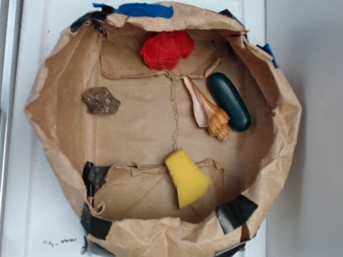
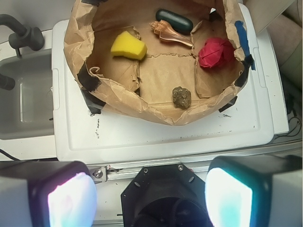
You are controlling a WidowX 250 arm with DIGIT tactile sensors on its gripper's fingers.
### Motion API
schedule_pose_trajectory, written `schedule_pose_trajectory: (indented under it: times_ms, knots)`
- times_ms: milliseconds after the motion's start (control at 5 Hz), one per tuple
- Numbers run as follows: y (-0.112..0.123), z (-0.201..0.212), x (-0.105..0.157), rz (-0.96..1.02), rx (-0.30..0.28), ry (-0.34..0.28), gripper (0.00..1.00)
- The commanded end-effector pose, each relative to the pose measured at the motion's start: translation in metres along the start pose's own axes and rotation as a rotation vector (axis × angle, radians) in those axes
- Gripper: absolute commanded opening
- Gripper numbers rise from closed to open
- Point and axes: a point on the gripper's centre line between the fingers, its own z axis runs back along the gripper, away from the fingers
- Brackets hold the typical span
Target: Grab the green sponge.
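Note:
The green sponge (image 1: 186, 178) is a bright yellow foam wedge. It lies on the floor of a brown paper bag tray (image 1: 51, 124) near its front edge. It also shows in the wrist view (image 2: 128, 46) at the tray's upper left. My gripper (image 2: 150, 198) is open and empty, its two pale pads wide apart at the bottom of the wrist view. It hangs well outside the tray, above the robot's black base, far from the sponge. The gripper does not show in the exterior view.
In the tray lie a dark green capsule (image 1: 230, 101), a seashell (image 1: 208, 110), a red crumpled cloth (image 1: 166, 49) and a brown rock (image 1: 100, 100). The tray stands on a white lid (image 2: 165, 135). A grey sink (image 2: 26, 99) is beside it.

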Motion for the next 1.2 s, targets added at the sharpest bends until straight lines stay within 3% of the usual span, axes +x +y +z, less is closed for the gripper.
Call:
schedule_pose_trajectory:
  times_ms: [0, 400, 600, 800, 1000]
  knots:
    - [0.0, 0.0, 0.0, 0.0, 0.0, 0.0, 1.0]
    - [-0.018, -0.009, 0.046, 0.081, 0.024, -0.016, 1.0]
    - [-0.021, -0.019, 0.067, 0.028, 0.036, -0.037, 1.0]
    - [-0.019, -0.029, 0.086, -0.045, 0.039, -0.037, 1.0]
    - [-0.017, -0.042, 0.099, -0.291, -0.011, -0.048, 1.0]
